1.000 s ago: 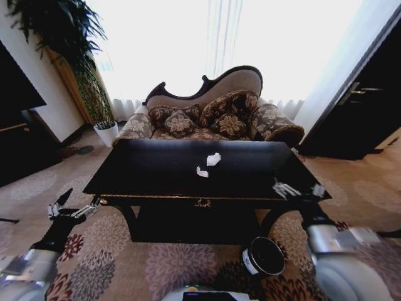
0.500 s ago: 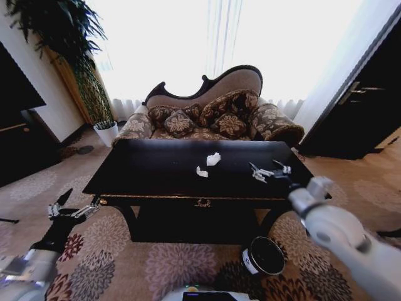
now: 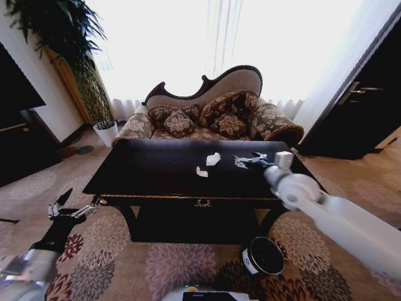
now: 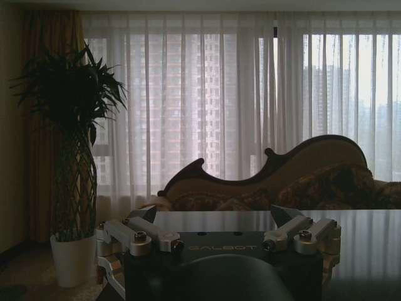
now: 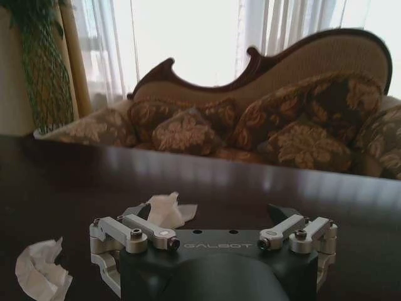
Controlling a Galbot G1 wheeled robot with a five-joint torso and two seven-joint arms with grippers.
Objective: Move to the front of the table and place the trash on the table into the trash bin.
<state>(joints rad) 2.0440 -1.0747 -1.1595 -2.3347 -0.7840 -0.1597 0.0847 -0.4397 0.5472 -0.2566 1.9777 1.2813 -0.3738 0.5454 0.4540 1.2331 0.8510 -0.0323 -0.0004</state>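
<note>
With fingers spread and empty, the right gripper (image 3: 245,160) hovers over the black table (image 3: 150,172) just beside the farther paper wad (image 3: 213,158), so the reach-to-pick step seems underway, needing descent onto it; the trash bin (image 3: 264,256) waits on the floor.

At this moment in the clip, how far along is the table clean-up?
Done: the robot stands at the front of the table. In hand: the right gripper is open above the tabletop, near the rear paper wad; nothing is gripped. Left: both wads, including the nearer one, lie on the table, and the trash bin waits on the carpet. The left gripper hangs low beside the table.
</note>
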